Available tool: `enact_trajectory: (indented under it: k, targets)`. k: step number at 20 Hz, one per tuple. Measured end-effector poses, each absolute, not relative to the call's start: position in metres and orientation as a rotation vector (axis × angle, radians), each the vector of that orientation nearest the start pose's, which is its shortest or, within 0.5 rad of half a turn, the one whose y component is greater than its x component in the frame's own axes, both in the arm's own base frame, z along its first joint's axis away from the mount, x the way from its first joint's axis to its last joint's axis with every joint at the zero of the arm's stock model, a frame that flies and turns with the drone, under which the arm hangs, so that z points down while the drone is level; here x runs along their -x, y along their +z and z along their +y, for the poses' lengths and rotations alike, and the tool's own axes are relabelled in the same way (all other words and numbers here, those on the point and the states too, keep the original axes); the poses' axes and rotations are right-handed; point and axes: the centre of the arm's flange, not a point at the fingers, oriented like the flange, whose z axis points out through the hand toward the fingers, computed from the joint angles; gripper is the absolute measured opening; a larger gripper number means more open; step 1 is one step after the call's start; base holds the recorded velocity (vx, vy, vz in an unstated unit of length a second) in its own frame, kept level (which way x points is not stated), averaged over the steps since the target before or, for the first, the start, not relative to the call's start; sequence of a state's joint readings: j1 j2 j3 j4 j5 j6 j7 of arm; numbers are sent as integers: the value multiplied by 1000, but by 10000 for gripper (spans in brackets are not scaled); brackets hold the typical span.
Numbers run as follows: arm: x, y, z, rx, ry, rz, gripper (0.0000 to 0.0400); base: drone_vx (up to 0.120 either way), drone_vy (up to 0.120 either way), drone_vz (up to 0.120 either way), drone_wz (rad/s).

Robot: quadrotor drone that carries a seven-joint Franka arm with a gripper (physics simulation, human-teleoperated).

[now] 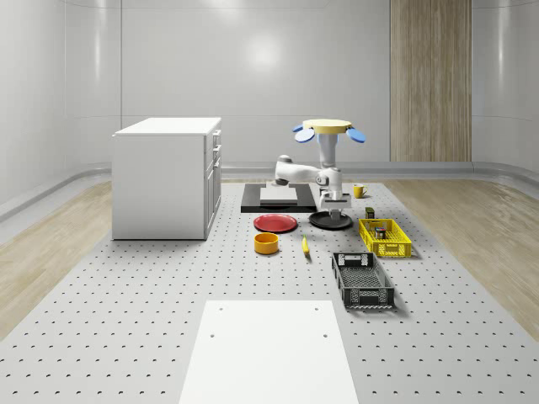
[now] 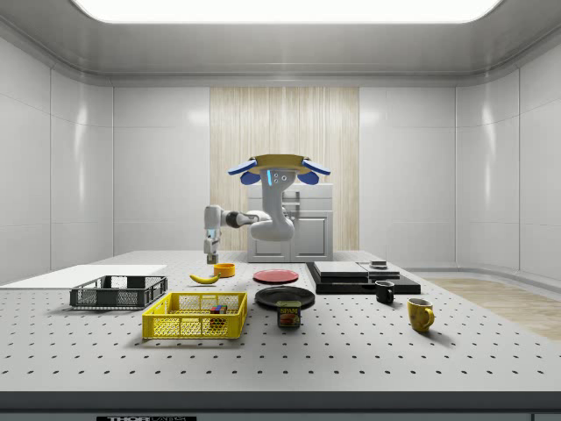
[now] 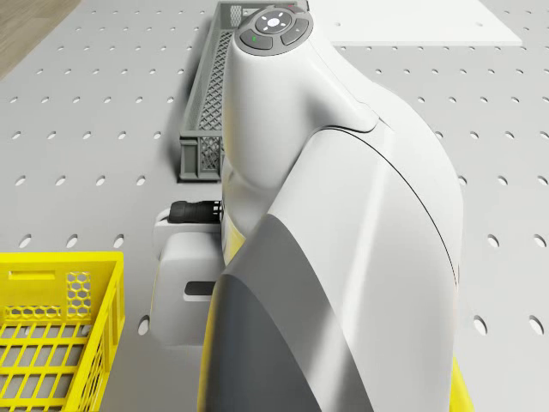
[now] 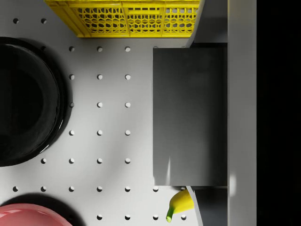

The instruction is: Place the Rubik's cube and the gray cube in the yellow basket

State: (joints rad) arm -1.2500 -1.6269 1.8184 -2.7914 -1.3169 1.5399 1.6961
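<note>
Whole-scene view: your drone [image 1: 329, 127] hovers above the far part of the perforated table [image 1: 126, 337], with the arm hanging down from it. The gripper [image 1: 337, 216] is over bare table by the black plate [image 1: 320, 223], just beside the yellow basket [image 1: 386, 238]. Something gray sits in its jaws. A dark item lies inside the basket, which looks like the Rubik's cube [image 1: 381, 231]. Near the plate you've got a red plate [image 1: 276, 223], orange bowl [image 1: 267, 243], banana [image 1: 305, 246] and dark crate [image 1: 362, 280].

Side view: the drone is in the air and the arm reaches to this view's left. The gripper is well above the table, behind the basket, and the Rubik's cube shows through the basket wall. A can [image 2: 289, 314] stands just beside the basket.

Drone view: the arm [image 3: 343, 240] is up close, with a basket corner and the crate past it.

Wrist view: the gray cube [image 4: 190, 115] is large, flat against one pale finger [image 4: 241, 94]. So take the jaws as closed on it, though you can't see the other finger clearly. Below it are bare table, the basket edge, the black plate, the red plate rim and the banana tip. The cube is not over the basket.
</note>
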Motion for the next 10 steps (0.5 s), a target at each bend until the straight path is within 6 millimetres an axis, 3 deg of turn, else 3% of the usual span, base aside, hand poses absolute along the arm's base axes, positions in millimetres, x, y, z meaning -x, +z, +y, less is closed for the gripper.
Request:
enact_trajectory:
  k: [10]
  targets:
    - [-329,362,0,-1,785,-2,250,0,120,-8,0]
